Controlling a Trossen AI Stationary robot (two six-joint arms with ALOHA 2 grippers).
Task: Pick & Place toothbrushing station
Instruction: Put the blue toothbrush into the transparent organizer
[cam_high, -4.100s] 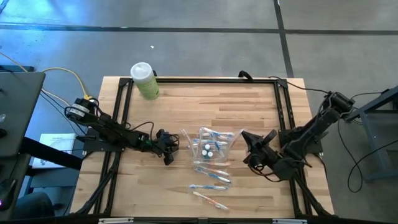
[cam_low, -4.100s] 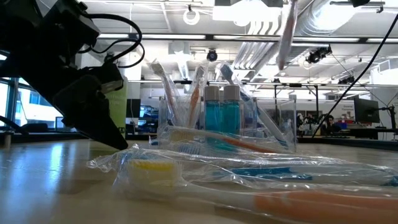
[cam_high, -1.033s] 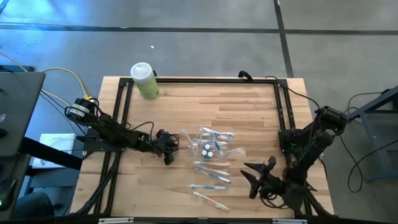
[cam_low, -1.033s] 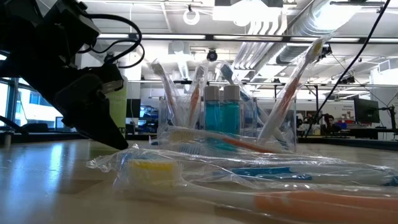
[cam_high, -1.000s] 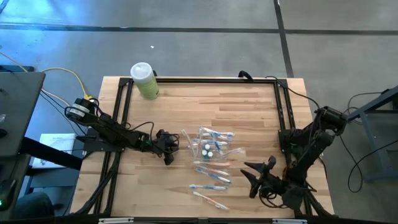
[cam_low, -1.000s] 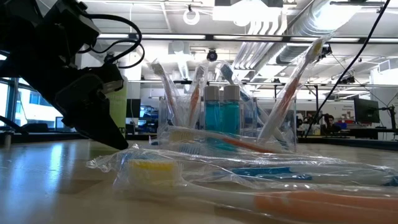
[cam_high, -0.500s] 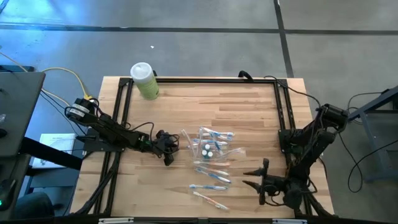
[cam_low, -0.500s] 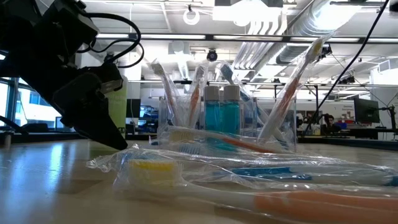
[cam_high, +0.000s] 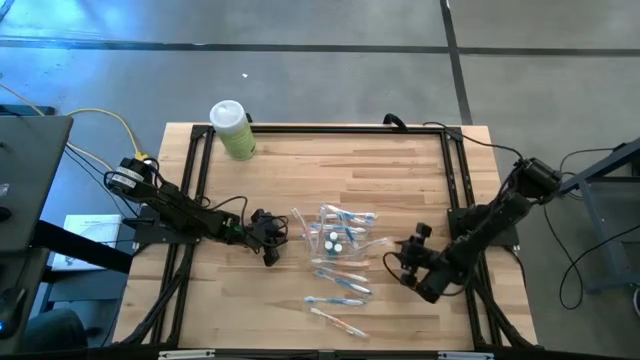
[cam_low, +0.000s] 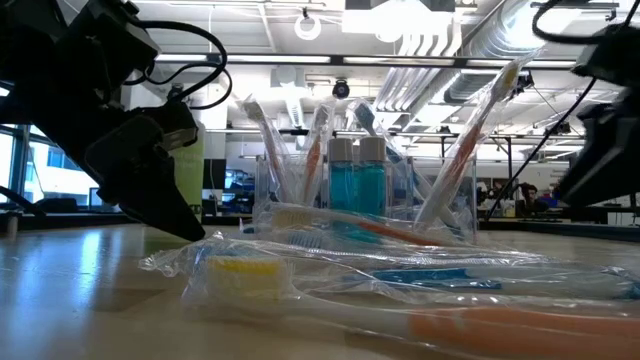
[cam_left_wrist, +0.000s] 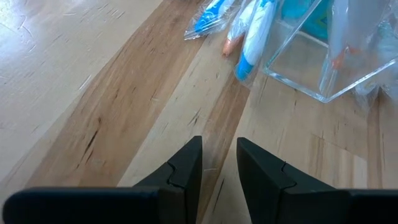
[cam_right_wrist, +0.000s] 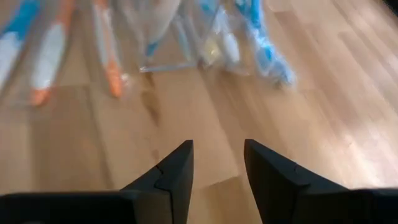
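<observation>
The clear plastic holder (cam_high: 335, 235) stands mid-table with white-capped tubes (cam_high: 336, 240) and several toothbrushes leaning in it; in the low view (cam_low: 370, 190) the tubes show blue and an orange-marked brush (cam_low: 470, 130) leans at its right. Several wrapped toothbrushes (cam_high: 340, 280) lie flat on the wood nearer the front edge. My left gripper (cam_high: 278, 236) sits low just left of the holder, fingers a little apart and empty (cam_left_wrist: 219, 155). My right gripper (cam_high: 398, 262) is to the holder's right, open and empty (cam_right_wrist: 217, 158), pointing at the holder (cam_right_wrist: 165, 37).
A pale green white-capped bottle (cam_high: 232, 130) stands at the far left corner. Black frame rails (cam_high: 195, 180) (cam_high: 455, 170) run along the table's left and right sides. Bare wood lies between the holder and the far edge.
My right gripper has come down toward the table and shifted a little sideways, and has turned about. It now shows at the right of the low view. It has opened and is empty. The holder has kept still, but a brush that hung from my right gripper now leans in its right side.
</observation>
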